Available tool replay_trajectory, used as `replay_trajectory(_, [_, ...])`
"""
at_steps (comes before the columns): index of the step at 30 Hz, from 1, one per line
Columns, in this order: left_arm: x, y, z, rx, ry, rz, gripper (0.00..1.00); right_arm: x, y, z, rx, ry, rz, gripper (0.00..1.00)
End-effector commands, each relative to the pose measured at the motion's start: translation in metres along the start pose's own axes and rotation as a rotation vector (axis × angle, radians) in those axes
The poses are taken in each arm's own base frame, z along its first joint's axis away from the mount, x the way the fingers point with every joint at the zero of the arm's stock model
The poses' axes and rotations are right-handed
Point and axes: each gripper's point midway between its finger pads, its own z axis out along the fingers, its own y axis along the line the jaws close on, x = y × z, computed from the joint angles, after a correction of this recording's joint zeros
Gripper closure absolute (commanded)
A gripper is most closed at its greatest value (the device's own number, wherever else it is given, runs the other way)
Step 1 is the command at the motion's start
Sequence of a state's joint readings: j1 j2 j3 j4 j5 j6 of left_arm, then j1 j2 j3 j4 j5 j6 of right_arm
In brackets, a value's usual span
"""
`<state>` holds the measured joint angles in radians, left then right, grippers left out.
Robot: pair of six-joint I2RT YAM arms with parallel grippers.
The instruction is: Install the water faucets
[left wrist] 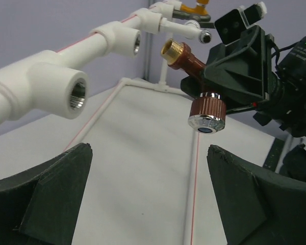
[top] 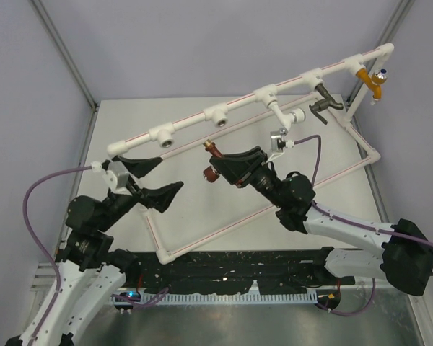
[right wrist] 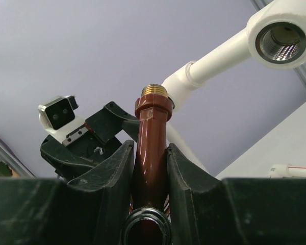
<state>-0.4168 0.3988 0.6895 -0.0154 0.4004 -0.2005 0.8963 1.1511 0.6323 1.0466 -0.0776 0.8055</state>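
The reddish-brown faucet point(top: 215, 160) is held in the air by my right gripper point(top: 229, 164), which is shut on its body. Its brass threaded end point(top: 210, 145) points toward the white pipe, below the open tee socket point(top: 220, 120). Its round knob point(top: 211, 174) hangs at the near side. In the right wrist view the faucet point(right wrist: 152, 143) stands clamped between the fingers point(right wrist: 112, 173) of that gripper point(right wrist: 151, 158). In the left wrist view the faucet point(left wrist: 186, 57) and its knob point(left wrist: 207, 111) hang ahead. My left gripper point(left wrist: 148, 196) is open and empty, left of the faucet point(top: 159, 180).
A white pipe frame point(top: 202, 241) lies on the table, its raised top rail point(top: 195, 122) carrying several tee sockets. A dark bronze lever tap point(top: 325, 105) and an orange tap with a blue knob point(top: 375, 81) sit at the rail's right end. An open socket point(left wrist: 77, 94) is near the left gripper.
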Motion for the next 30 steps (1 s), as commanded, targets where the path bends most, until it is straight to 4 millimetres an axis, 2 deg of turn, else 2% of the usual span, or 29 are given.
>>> replay_trajectory(1, [-0.012,-0.037,0.019,0.197,-0.055,-0.133,0.02,-0.013,0.023,0.0,-0.099,-0.054,0.032,0.95])
replay_trajectory(8, [0.002,-0.055,0.044,0.253,-0.015,-0.249,0.05,-0.011,0.022,0.0,-0.104,-0.058,0.052,0.95])
replay_trajectory(13, [0.015,-0.06,0.059,0.257,0.027,-0.324,0.18,-0.006,0.02,-0.001,-0.108,-0.051,0.069,0.95])
replay_trajectory(15, [0.017,-0.061,0.062,0.26,0.029,-0.338,0.26,-0.004,0.021,-0.002,-0.108,-0.048,0.071,0.95])
replay_trajectory(19, [0.022,-0.068,0.067,0.284,0.046,-0.372,0.32,-0.004,0.018,-0.004,-0.098,-0.053,0.071,0.95])
replay_trajectory(25, [0.021,-0.074,0.069,0.311,0.045,-0.409,0.53,0.0,0.013,-0.005,-0.082,-0.046,0.07,0.95])
replay_trajectory(28, [0.023,-0.077,0.069,0.319,0.055,-0.423,0.54,0.002,0.008,-0.005,-0.067,-0.048,0.069,0.95])
replay_trajectory(30, [0.025,-0.079,0.068,0.324,0.06,-0.431,0.52,0.004,0.006,-0.005,-0.059,-0.048,0.065,0.95])
